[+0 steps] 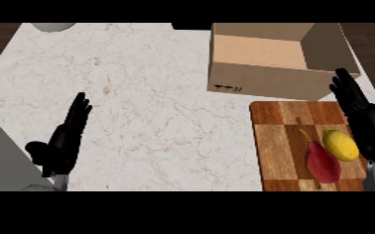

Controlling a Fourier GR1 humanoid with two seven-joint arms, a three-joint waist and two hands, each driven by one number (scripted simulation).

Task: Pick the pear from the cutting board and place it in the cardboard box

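- The right robot hand [354, 110] reaches in along the right edge of the view, fingers straight and open, holding nothing. It hangs over the far right side of the board [282, 144], between the box [260, 82] and the fruit.
- The left robot hand [64, 139] shows at the lower left over the bare tabletop [147, 104], open, fingers up, resting well apart from everything.
- Two fruits lie touching on the board's near right part: a rounded yellow one [341, 145] and a long dark-red one with a thin stem [322, 161]. I take the red, tapering one for the pear, though its colour is odd; I cannot be sure.
- The pear should be light, stiff and smooth-skinned, likely to roll or slip if pinched at the narrow neck. I would take it across the fat lower half, fingers on one side and thumb on the other.
- The yellow fruit sits tight against it on the hand's side, so the fingers may nudge that one first.
- The box stands open-topped just behind the board, touching or nearly touching its far edge; the carry looks short.
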